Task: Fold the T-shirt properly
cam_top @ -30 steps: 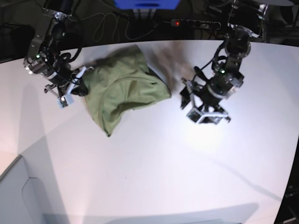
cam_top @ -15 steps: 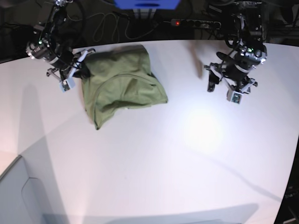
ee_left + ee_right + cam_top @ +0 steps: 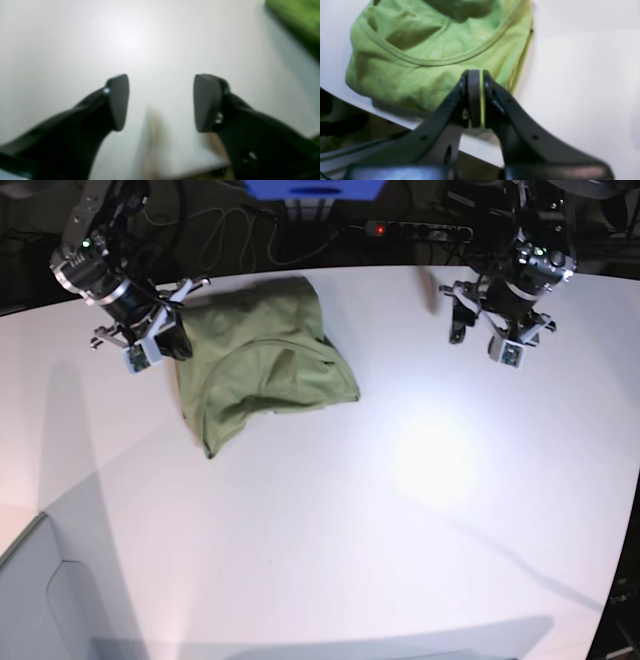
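Green T-shirt (image 3: 262,365) on table

Both arms are black with silvery metal joints and loose black cables, plus little green LEDs. The left hand (image 3: 161,102) has matte black wedge-shaped fingers, and the right hand (image 3: 475,98) has small screw holes along its curved black fingers.

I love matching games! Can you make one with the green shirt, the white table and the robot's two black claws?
Things:
1. wrinkled sage-green cotton T-shirt
2. black left gripper
3. black right gripper
4. smooth white table

States:
A. jaws apart, nothing between them
B. lies bunched up
C. pinched shut and empty
D. holds everything up

Pairs: 1-B, 2-A, 3-C, 4-D
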`<state>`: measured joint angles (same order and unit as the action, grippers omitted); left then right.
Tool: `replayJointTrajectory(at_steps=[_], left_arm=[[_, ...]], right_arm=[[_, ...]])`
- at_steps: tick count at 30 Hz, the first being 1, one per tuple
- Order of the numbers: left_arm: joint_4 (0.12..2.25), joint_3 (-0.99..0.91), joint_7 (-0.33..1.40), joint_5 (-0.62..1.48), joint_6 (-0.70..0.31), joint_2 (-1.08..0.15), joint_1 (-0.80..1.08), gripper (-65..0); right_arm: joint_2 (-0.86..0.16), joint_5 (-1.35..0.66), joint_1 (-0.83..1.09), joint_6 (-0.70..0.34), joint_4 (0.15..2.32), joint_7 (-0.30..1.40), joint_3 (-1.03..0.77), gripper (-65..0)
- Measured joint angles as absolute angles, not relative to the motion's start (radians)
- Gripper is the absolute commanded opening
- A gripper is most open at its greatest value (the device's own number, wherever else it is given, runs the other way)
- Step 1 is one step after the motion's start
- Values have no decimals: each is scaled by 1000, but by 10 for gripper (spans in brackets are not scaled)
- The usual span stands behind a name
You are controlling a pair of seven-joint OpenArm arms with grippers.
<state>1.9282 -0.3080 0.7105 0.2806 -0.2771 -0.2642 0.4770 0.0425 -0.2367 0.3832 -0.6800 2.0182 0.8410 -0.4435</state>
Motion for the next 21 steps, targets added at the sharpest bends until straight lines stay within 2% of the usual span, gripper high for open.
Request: replayJointTrajectory(at_steps=[3, 5, 13, 18, 21], left_arm=[[1929, -337, 714, 284, -278, -253, 535, -517], [1940, -393, 712, 276, -278, -228, 569, -650], [1993, -524, 702, 273, -273, -165, 755, -650], [1990, -523, 693, 270, -274, -162, 872, -650], [1931, -511, 677, 271, -273, -139, 896, -650]], right_arm=[[41, -242, 389, -680, 2017, 840, -471, -650], [41, -241, 416, -680, 2023, 835, -525, -650], [47, -238, 653, -680, 2027, 830, -626, -650], [49, -233, 828, -680, 2030, 831, -616, -650], [46, -147, 862, -680, 2014, 830, -575, -650]])
